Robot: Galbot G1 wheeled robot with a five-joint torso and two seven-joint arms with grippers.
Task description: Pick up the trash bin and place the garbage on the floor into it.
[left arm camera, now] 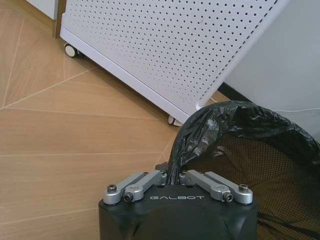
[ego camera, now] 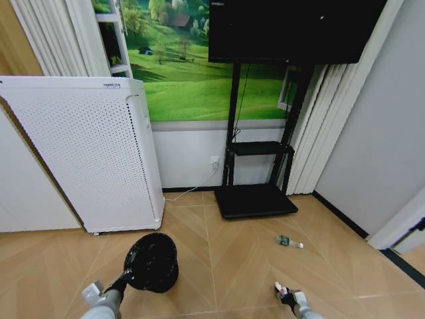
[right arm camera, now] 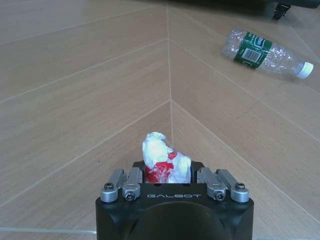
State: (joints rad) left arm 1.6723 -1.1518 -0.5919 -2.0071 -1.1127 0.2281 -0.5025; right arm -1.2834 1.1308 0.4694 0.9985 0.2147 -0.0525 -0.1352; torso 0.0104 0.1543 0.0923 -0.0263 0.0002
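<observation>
the left gripper, at the lower left of the head view, is closed on the near rim of the bin, pinching the black liner between its fingers; the left wrist view shows the fold of liner running down into the closed jaws. the bin sits at lower centre-left, just in front of the white appliance. i can't tell whether it rests on the floor or hangs a little above it.

the right gripper, at the lower right, is closed on a crumpled red-and-white wrapper, which pokes out between the fingers. the bottle lies on its side at right of centre, well apart from both grippers.

the step in hand looks like carrying the wrapper to the bin. to do it well, bring the wrapper over the middle of the bin's mouth before letting go, keep the rim level so the liner stays open, and keep the left grip firm, since it seems to hold mostly liner.
</observation>
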